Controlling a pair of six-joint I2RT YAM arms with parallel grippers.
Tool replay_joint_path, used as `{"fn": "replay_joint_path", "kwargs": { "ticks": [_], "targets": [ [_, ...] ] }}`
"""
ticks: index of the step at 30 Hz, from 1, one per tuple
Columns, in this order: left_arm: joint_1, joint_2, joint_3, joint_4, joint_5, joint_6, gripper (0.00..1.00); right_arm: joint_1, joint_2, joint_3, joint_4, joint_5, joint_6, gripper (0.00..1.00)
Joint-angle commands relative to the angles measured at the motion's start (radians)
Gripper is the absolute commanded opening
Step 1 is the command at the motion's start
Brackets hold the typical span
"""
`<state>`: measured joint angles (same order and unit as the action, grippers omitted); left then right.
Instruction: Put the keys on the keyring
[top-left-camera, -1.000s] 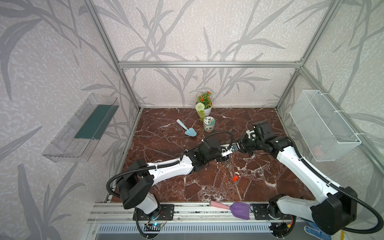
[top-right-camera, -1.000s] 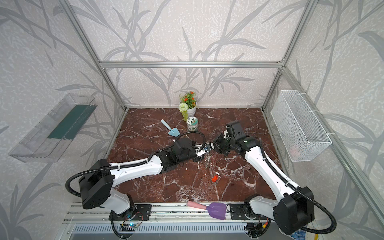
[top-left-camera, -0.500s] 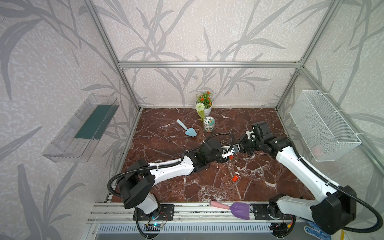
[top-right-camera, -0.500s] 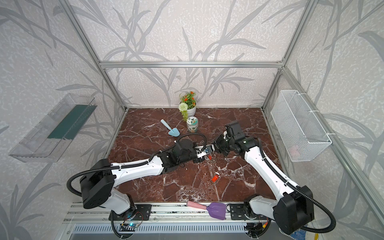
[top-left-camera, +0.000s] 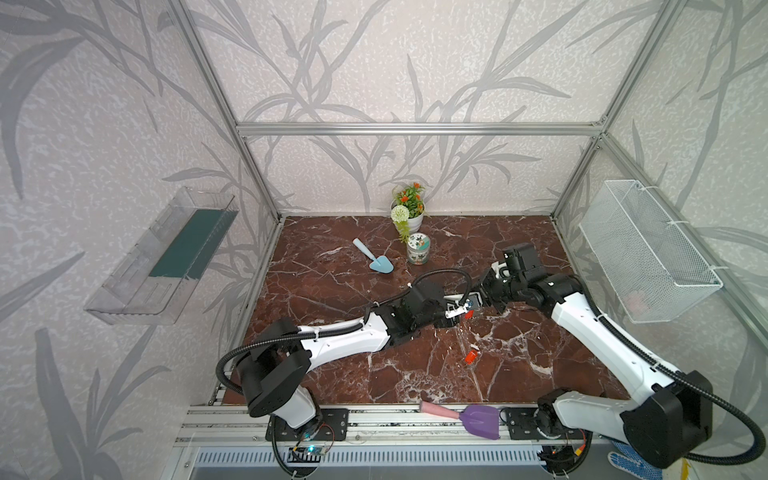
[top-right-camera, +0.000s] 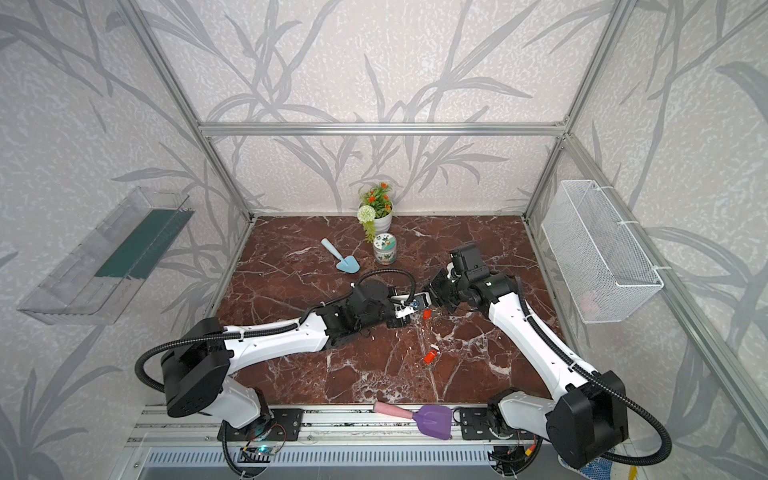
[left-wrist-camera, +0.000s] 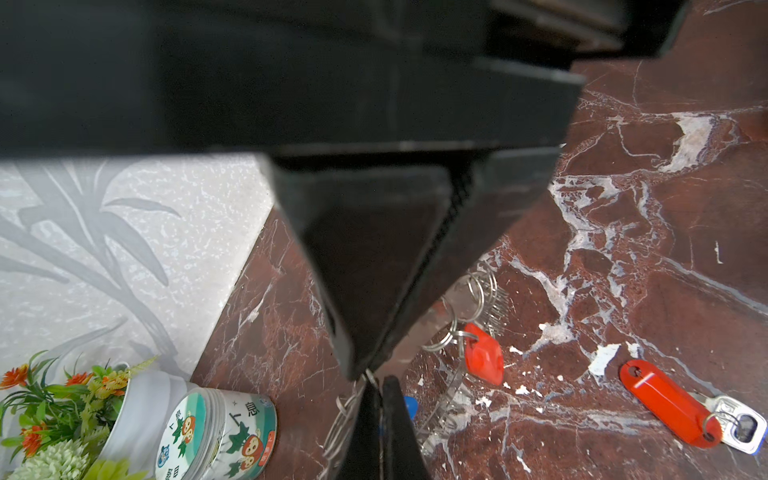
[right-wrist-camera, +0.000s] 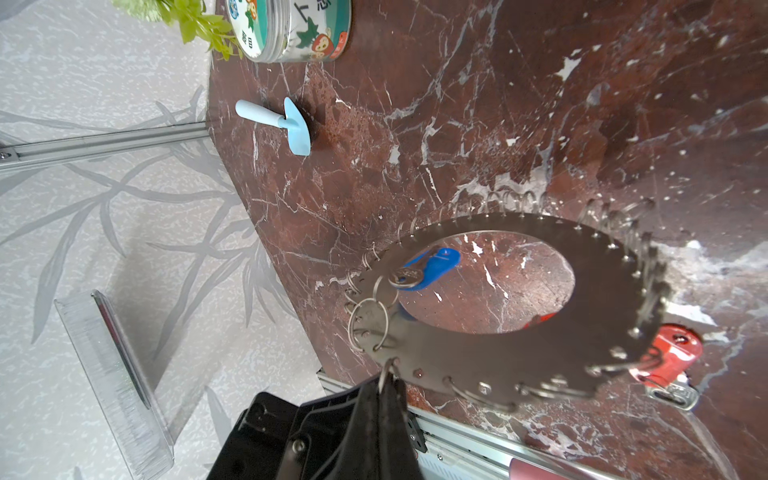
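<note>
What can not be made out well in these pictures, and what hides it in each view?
- Blue plastic-headed key: left wrist view, mostly hidden behind the left pincer's fingers.
- Red plastic key head: right wrist view, blurred, partly behind the rim of the flat grey metal keyring.
- Patterned round tin: right wrist view, cut off by the picture's edge.
- In both top views both keys are tiny coloured specks; no detail shows.

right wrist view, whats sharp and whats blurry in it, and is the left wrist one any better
Right wrist view: the keyring is crisp near the blue key, soft around the red key. Left wrist view: the right gripper is a dark, featureless mass up close, while the table beyond is sharp.
</note>
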<state>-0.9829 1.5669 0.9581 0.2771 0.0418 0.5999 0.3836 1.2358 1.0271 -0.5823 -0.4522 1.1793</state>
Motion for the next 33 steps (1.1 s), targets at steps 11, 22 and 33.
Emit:
{"fn": "replay_joint_path", "kwargs": {
  "ticks": [11, 22, 33],
  "targets": [
    [-0.005, -0.093, 0.018, -0.083, 0.062, -0.085, 0.48, 0.007, 0.015, 0.039, -0.004, 0.059, -0.227, 0.00],
    [0.179, -0.334, 0.065, -0.380, 0.313, -0.387, 0.53, 0.029, 0.032, 0.146, -0.047, 0.070, -0.637, 0.00],
    [0.459, -0.258, 0.234, -0.427, 0.881, -0.470, 0.44, 0.030, -0.004, 0.129, 0.063, -0.097, -1.011, 0.00]
  ]
}}
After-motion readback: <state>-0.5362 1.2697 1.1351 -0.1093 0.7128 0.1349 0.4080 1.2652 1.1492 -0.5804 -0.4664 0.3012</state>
